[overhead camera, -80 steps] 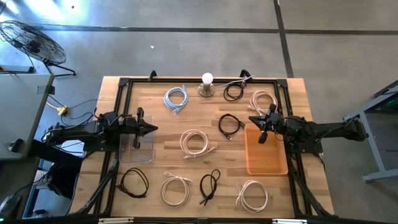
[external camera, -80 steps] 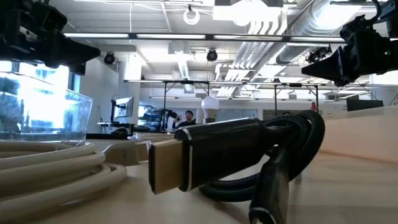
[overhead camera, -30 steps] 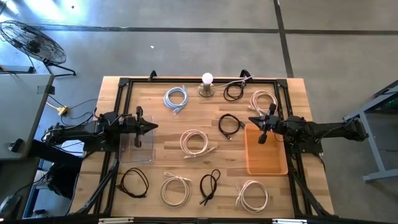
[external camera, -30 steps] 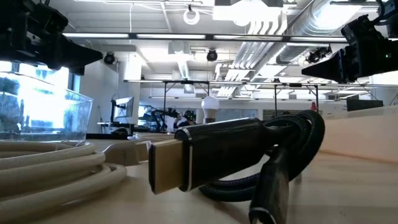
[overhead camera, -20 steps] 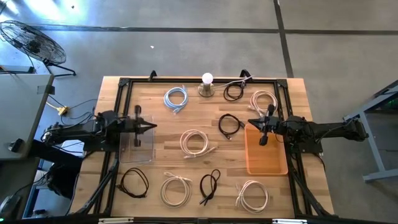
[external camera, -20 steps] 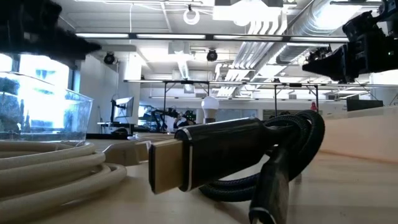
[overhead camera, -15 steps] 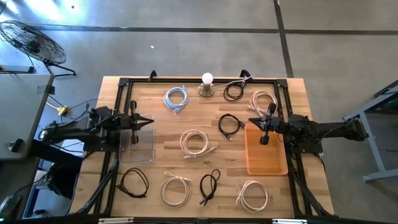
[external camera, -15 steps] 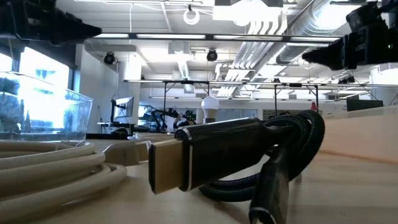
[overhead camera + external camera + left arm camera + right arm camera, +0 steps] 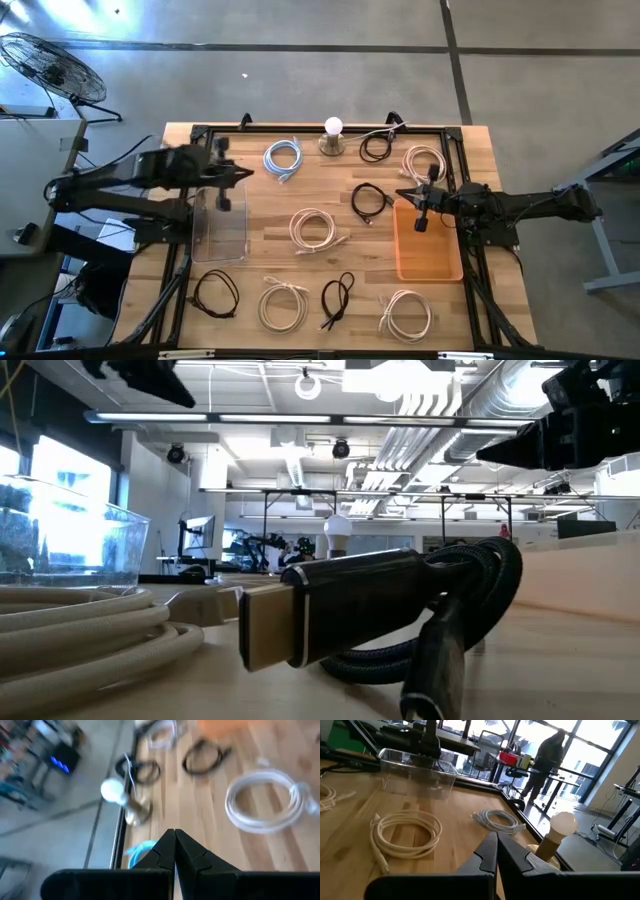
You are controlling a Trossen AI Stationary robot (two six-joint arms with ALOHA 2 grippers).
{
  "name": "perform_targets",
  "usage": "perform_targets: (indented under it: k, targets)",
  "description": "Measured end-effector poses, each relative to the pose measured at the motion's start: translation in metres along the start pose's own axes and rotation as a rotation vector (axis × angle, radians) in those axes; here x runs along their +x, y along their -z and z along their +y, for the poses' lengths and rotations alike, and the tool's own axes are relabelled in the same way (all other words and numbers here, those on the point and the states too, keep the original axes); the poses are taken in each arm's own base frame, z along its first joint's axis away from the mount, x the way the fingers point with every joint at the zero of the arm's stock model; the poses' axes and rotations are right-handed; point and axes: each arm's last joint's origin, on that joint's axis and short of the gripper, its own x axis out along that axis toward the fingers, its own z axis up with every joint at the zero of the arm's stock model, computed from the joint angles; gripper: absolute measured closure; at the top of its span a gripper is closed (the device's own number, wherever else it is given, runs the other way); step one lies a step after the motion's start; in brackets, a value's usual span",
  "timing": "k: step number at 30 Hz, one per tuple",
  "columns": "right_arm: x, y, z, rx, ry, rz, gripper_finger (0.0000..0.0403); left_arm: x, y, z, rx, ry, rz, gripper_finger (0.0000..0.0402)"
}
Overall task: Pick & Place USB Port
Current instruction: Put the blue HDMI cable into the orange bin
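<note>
- Left hand (image 9: 244,172) clenched, nothing in it; up over the far-left part of the tabletop (image 9: 330,265), just past the far edge of the clear box (image 9: 220,225), tips toward the blue cable (image 9: 283,158).
- Right hand (image 9: 402,193) also clenched and empty; at the far-left corner of the orange tray (image 9: 428,245), just beside the black cable coil (image 9: 371,201) mid-tabletop.
- Can't tell which cable has the USB end. Black ones: mid-tabletop coil, a coil at the far edge (image 9: 376,148), a coil near-left (image 9: 215,293), a folded bundle near-centre (image 9: 338,297).
- Cream/white coils: centre (image 9: 315,229), far right (image 9: 423,162), near-centre (image 9: 283,305), near-right (image 9: 407,314).
- Lamp w/ round bulb (image 9: 333,137) at the far edge, btwn blue cable and far black coil.
- Low view: black plug w/ gold tip (image 9: 330,608) up close, cream cable (image 9: 90,630) beside it.
- Tray and clear box both hold no cable.
- Right wrist view: a person (image 9: 546,760) stands in the room beyond the tabletop.
</note>
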Motion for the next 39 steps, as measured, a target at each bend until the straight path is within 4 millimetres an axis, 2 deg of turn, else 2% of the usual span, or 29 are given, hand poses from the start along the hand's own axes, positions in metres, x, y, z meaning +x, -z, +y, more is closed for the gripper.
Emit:
perform_targets:
  k: [6, 11, 14, 18, 23, 30, 34, 39]
  targets:
    - [0.004, 0.002, 0.003, 0.002, -0.021, 0.02, 0.0402, 0.028, -0.038, 0.013, 0.166, 0.02, 0.17, 0.0401]
    - [0.004, 0.002, 0.006, 0.024, -0.044, 0.021, 0.0402, 0.053, -0.051, 0.014, 0.3, -0.008, 0.309, 0.0401]
    - [0.003, 0.001, 0.008, 0.023, -0.062, 0.015, 0.0402, 0.064, -0.053, 0.017, 0.319, -0.132, 0.395, 0.0401]
    - [0.002, 0.001, 0.01, 0.021, -0.079, 0.011, 0.0402, 0.072, -0.05, 0.019, 0.331, -0.171, 0.465, 0.0401]
    - [0.002, 0.001, 0.011, 0.005, -0.06, 0.015, 0.0402, 0.079, -0.036, 0.038, 0.192, -0.011, 0.414, 0.0401]
    - [0.002, 0.001, 0.01, -0.001, -0.041, 0.02, 0.0402, 0.082, -0.019, 0.062, 0.057, 0.056, 0.373, 0.0395]
    - [0.002, 0.001, 0.01, -0.002, -0.043, 0.021, 0.0402, 0.083, -0.014, 0.071, 0.005, 0.088, 0.333, 0.0363]
    - [0.002, 0.001, 0.011, -0.002, -0.044, 0.022, 0.0402, 0.085, -0.007, 0.076, -0.046, 0.063, 0.348, 0.0301]
